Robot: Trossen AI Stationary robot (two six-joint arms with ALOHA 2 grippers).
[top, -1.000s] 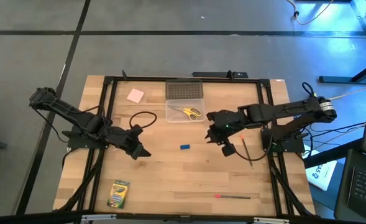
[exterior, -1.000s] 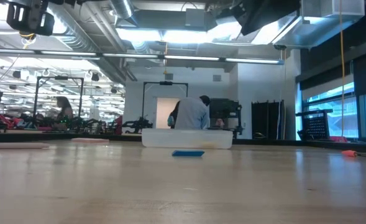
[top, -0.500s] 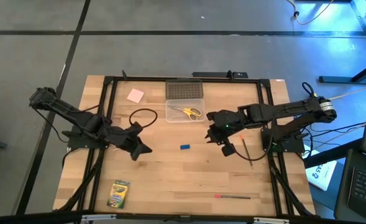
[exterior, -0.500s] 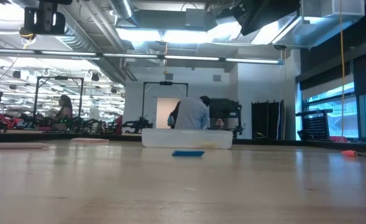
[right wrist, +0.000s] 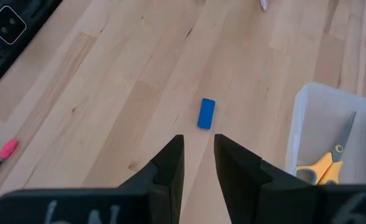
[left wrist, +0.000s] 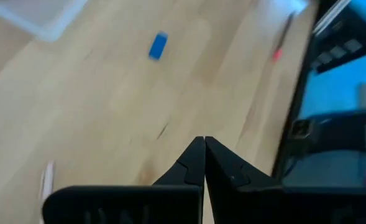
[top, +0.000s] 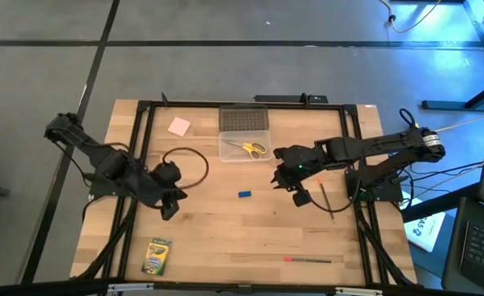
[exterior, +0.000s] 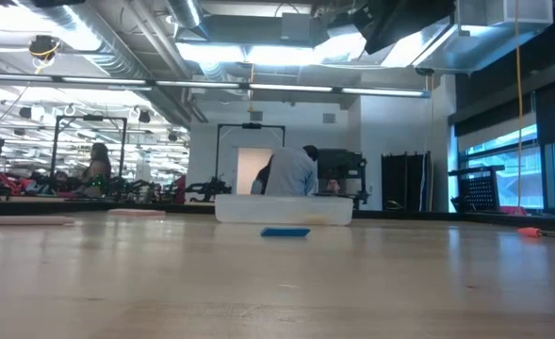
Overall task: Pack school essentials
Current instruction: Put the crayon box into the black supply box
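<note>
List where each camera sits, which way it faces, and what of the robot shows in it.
High view: overhead, straight down; both arms, left end effector, right end effector.
Low view: table height, facing the room; the right gripper shows at the top.
Left wrist view: over shut fingers, down at the table.
Right wrist view: past parted fingers, toward the clear case with scissors.
Shared: all four see the blue block.
</note>
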